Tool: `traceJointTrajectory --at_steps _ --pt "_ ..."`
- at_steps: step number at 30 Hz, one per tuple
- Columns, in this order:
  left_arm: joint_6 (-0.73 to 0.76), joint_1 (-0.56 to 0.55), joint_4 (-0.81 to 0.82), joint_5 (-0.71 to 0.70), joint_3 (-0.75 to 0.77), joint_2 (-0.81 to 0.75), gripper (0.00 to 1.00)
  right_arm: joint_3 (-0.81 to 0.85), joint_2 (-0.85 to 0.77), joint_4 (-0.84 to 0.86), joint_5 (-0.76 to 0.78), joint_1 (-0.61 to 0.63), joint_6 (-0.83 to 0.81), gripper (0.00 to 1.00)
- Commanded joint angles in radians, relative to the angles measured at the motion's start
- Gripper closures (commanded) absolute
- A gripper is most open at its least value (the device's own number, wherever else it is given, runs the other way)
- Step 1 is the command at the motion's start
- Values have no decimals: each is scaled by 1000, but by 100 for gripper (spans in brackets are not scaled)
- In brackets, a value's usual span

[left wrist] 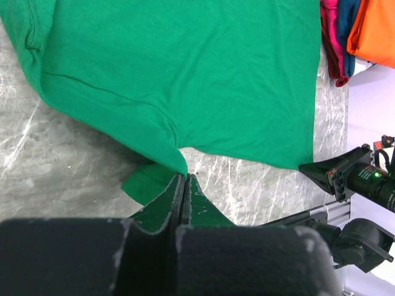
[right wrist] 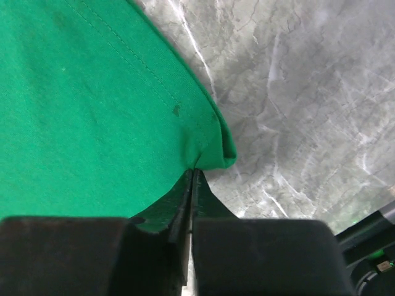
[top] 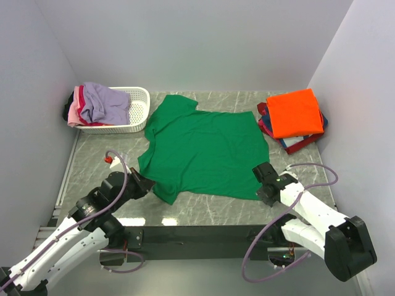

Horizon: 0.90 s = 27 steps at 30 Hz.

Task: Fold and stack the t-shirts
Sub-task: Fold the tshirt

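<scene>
- The green t-shirt lies spread flat in the middle of the marble table. Its collar end points left and its hem points right.
- My left claw is closed tight. The edge of the shirt's near sleeve is pinched between its fingertips at the near left corner.
- My right claw is likewise squeezed together on the near right hem corner. The cloth bunches into a small fold at the tips.
- The left pinched corner is held up well above the tabletop; the right one sits low, at or just above it.
- At the far right of the table is a folded stack, apart from the green shirt. The orange t-shirt is on top, with the red t-shirt and the navy t-shirt showing beneath.
- At the far left stands a white basket. The lavender t-shirt and the pink t-shirt are heaped in it unfolded.
</scene>
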Motion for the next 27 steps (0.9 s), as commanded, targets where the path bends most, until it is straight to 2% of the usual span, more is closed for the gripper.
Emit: traceJointTrajectory --at_steps 1,8,13,18,27 --pt "9 -4 24 -2 32 -10 99 1 8 18 42 -8 -6 100" --pt "9 -4 23 -11 35 -6 100 32 -16 15 100 -6 -26 100" --pt "6 -4 17 -31 38 -8 99 89 -110 -25 171 -5 -77 100" --pt "6 -4 18 -16 40 -11 99 121 -174 -12 154 -3 -137 100" --pt "21 -4 26 38 47 -51 99 147 -248 -92 148 -3 -138 100"
